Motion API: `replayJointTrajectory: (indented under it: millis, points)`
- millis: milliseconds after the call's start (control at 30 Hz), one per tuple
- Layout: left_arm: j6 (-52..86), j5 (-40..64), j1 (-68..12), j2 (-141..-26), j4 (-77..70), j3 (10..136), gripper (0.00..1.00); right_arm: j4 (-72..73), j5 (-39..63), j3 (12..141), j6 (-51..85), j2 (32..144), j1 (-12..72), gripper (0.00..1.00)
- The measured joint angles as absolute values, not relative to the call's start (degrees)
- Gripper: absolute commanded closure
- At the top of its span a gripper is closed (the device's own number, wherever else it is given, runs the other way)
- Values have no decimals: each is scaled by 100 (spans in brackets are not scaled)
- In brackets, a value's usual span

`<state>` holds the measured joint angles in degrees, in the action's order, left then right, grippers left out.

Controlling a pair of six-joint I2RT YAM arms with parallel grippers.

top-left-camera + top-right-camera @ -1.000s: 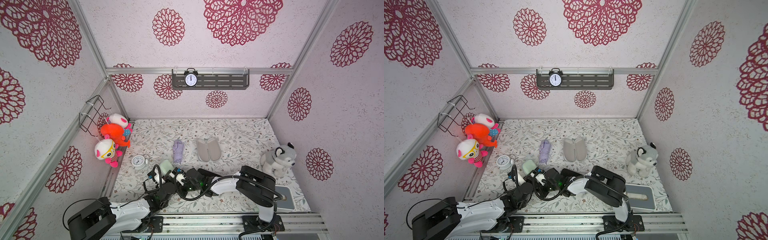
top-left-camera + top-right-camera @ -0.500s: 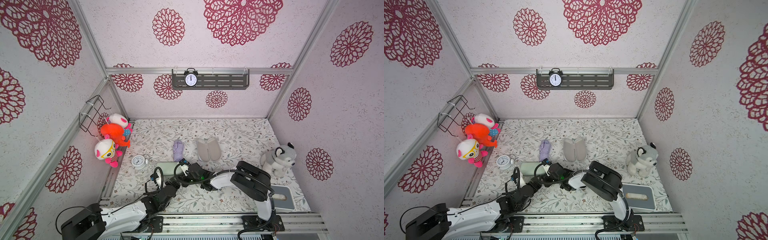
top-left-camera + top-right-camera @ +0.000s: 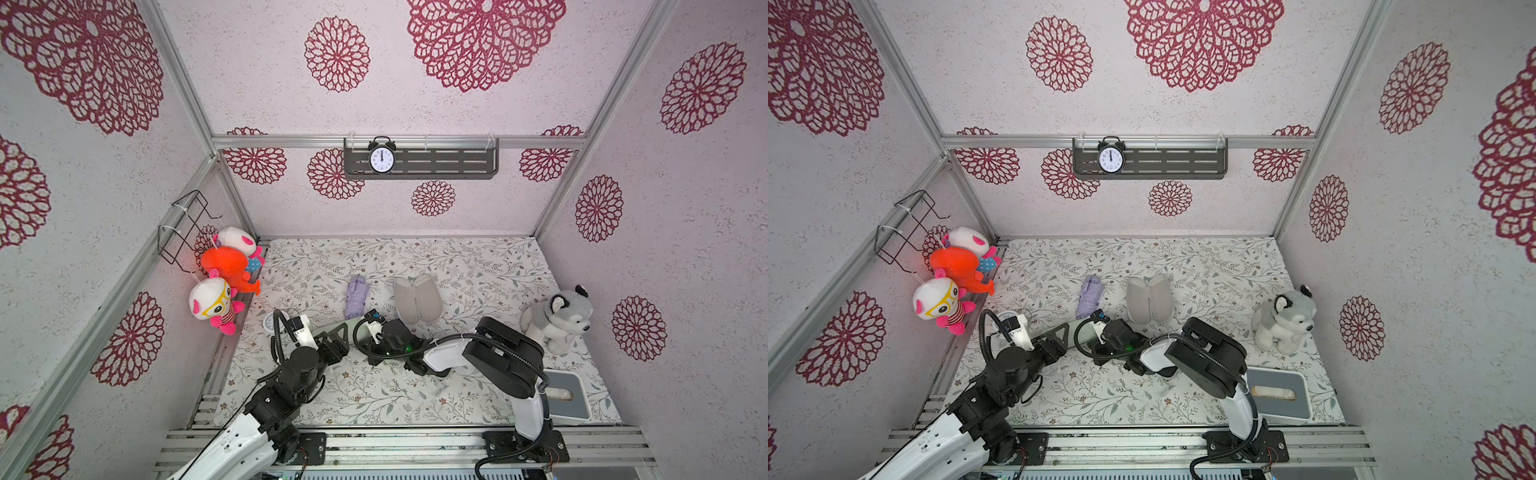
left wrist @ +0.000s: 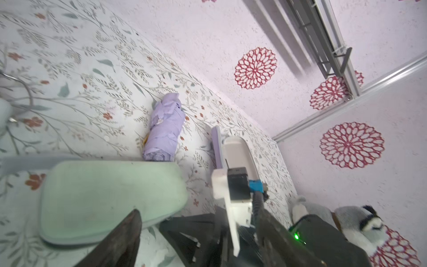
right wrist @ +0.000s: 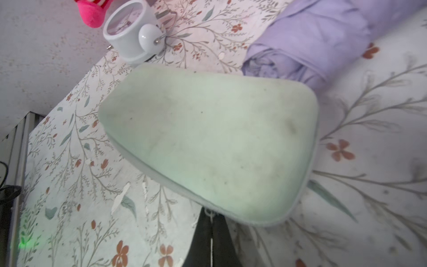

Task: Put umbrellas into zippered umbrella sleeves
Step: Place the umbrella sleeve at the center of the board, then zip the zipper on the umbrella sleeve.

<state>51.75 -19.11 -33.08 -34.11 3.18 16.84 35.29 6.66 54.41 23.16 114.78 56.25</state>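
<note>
The closed mint sleeve (image 5: pixel 208 143) lies on the tabletop (image 3: pixel 374 395) just beside the lilac umbrella (image 3: pixel 356 296), the right tool (image 5: pixel 209 219) clenched on its zip edge, the left tool (image 4: pixel 198 215) spread wide alongside, grasping nothing.

— What is near the grey-and-white plush husky (image 3: pixel 555 320)?
— A white-rimmed grey plastic bin (image 3: pixel 1283 417). The small white twin-bell alarm clock (image 5: pixel 132 32) and the orange plush toy (image 3: pixel 226 264) are well apart from it.
</note>
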Motion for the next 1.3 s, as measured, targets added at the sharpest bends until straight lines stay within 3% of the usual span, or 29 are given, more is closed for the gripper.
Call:
replayJointTrajectory:
  millis: [167,400,633,833,1300]
  points:
    - [4657,-1026,-1957,-5030,-93,1728,20,3256,666,5476,2091,11454,5450,100]
    - [4080,-414,-1879,-6657,-305,1898,20,2954,687,5647,1887,11454,5352,100]
    - [4272,-314,-1957,-6980,-397,1973,23,2873,674,5690,1739,11454,5293,100]
    - [4587,-395,-2158,-7437,-867,1959,32,2689,491,5749,1653,11456,5481,100]
    - [5284,-668,-2259,-7006,-1772,1184,42,2700,685,6171,1922,11778,5942,100]
